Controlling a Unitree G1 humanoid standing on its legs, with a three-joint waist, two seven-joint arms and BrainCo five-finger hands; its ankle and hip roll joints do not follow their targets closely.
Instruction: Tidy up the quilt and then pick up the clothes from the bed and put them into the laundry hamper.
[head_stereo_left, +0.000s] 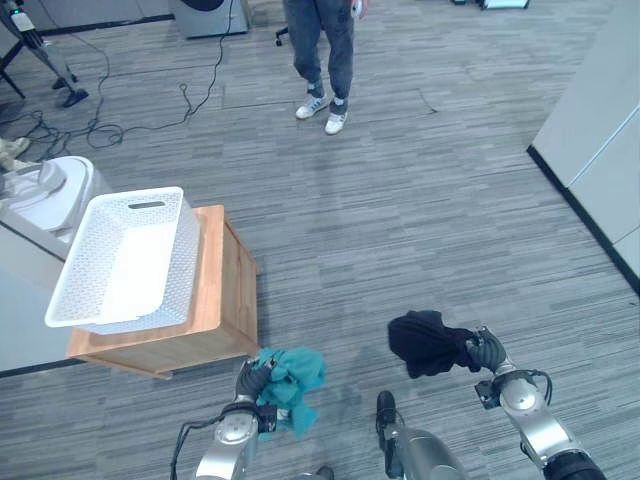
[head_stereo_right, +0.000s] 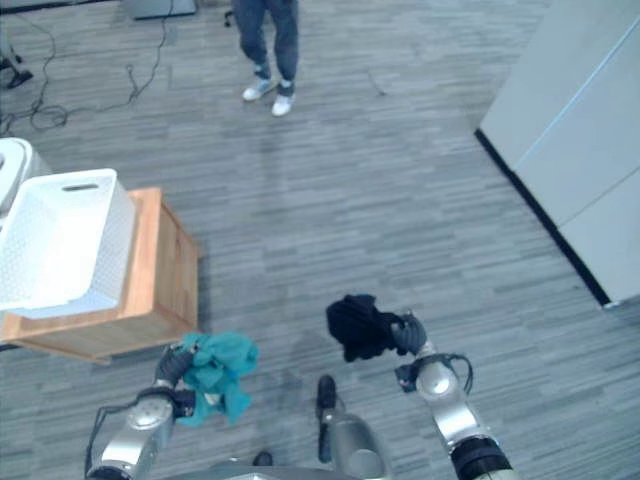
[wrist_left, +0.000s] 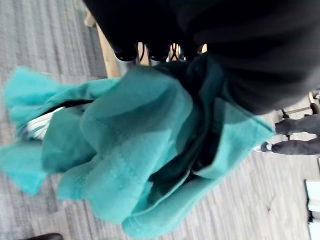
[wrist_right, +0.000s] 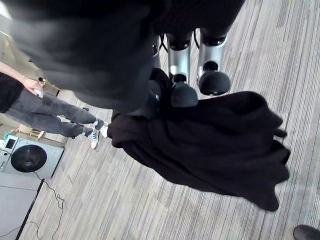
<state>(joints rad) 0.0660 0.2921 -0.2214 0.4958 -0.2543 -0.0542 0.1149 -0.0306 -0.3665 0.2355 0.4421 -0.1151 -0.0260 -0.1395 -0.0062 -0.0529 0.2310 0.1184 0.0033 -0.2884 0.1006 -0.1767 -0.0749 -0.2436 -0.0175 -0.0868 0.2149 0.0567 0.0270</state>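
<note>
My left hand (head_stereo_left: 251, 381) grips a teal garment (head_stereo_left: 291, 388); my right hand (head_stereo_left: 486, 351) grips a black garment (head_stereo_left: 425, 342); both hang over the floor; white hamper (head_stereo_left: 125, 258) sits on a wooden cabinet (head_stereo_left: 228, 290).

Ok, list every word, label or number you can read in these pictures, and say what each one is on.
None can be read.
The white hamper and the wooden cabinet under it show no print.
The teal garment in the left hand and the black garment in the right hand show no label.
The washing machine has a panel too small to read.
</note>
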